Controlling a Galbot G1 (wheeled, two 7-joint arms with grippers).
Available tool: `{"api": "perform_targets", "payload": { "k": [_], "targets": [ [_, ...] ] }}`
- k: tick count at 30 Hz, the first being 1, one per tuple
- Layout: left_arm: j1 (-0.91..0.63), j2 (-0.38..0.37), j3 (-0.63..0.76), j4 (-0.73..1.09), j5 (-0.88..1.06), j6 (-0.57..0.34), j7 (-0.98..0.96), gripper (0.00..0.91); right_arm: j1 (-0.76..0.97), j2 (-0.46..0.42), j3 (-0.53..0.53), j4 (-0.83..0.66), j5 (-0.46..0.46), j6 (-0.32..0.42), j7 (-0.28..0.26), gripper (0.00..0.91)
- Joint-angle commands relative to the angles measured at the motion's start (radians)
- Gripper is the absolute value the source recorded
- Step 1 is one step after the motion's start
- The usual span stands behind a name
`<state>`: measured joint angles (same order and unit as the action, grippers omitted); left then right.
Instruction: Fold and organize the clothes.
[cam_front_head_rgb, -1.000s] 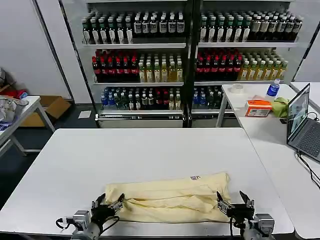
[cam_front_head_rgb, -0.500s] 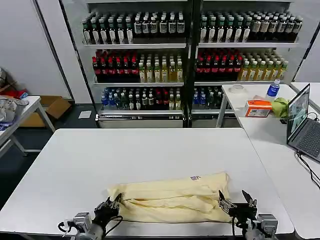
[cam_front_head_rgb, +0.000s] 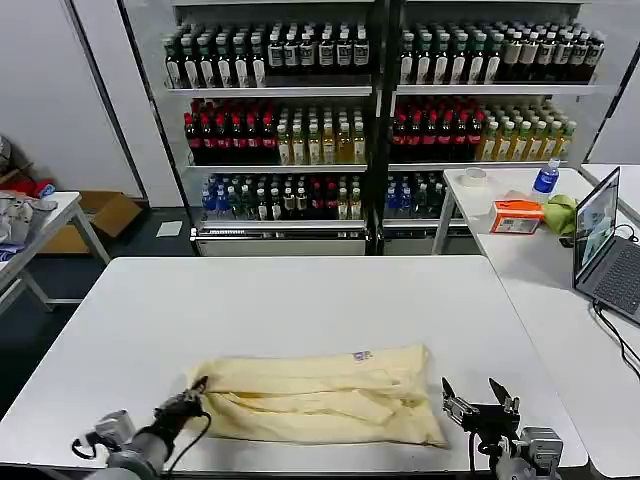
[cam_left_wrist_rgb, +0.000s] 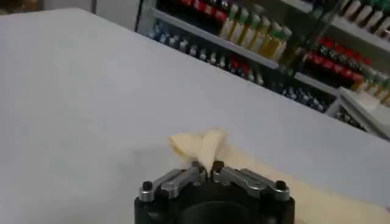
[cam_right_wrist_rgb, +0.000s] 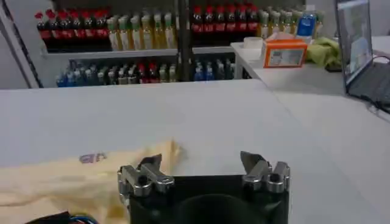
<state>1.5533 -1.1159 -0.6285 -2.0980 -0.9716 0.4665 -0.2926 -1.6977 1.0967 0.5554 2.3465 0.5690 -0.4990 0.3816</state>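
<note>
Left hand, clenched on the left end of the T-shirt, has drawn the garment leftward across the surface since a second ago; right hand, released and spread, now stands just clear of its right edge, ready to regrip. Neck label: print unreadable

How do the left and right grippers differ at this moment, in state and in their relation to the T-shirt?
The left gripper is shut on the T-shirt, pinching its left end; the right gripper is open and holds nothing. The left gripper touches the fabric, while the right gripper sits just off the shirt's right end, apart from it. Both sit low at the near edge of the white table.
</note>
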Motion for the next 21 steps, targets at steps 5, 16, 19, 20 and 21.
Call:
{"api": "perform_targets", "payload": {
  "k": [5, 16, 19, 20, 21],
  "targets": [
    [-0.026, 0.181, -0.342, 0.082, -0.294, 0.033, 0.005, 0.010, 0.015, -0.015, 0.014, -0.007, 0.019, -0.003, 0.002, 0.907],
    [-0.071, 0.081, -0.183, -0.083, -0.537, 0.048, -0.047, 0.010, 0.023, -0.006, -0.010, -0.027, 0.000, 0.000, 0.000, 0.907],
    [-0.097, 0.045, -0.126, -0.111, -0.596, 0.043, -0.057, 0.010, 0.024, -0.006, -0.014, -0.036, -0.003, 0.000, -0.001, 0.907],
    [-0.101, 0.036, -0.095, -0.119, -0.598, 0.040, -0.056, 0.010, 0.024, -0.007, -0.015, -0.038, -0.005, 0.001, -0.002, 0.907],
    [-0.104, 0.029, -0.072, -0.128, -0.599, 0.038, -0.056, 0.010, 0.026, -0.007, -0.017, -0.042, -0.005, 0.001, -0.002, 0.907]
  ]
}}
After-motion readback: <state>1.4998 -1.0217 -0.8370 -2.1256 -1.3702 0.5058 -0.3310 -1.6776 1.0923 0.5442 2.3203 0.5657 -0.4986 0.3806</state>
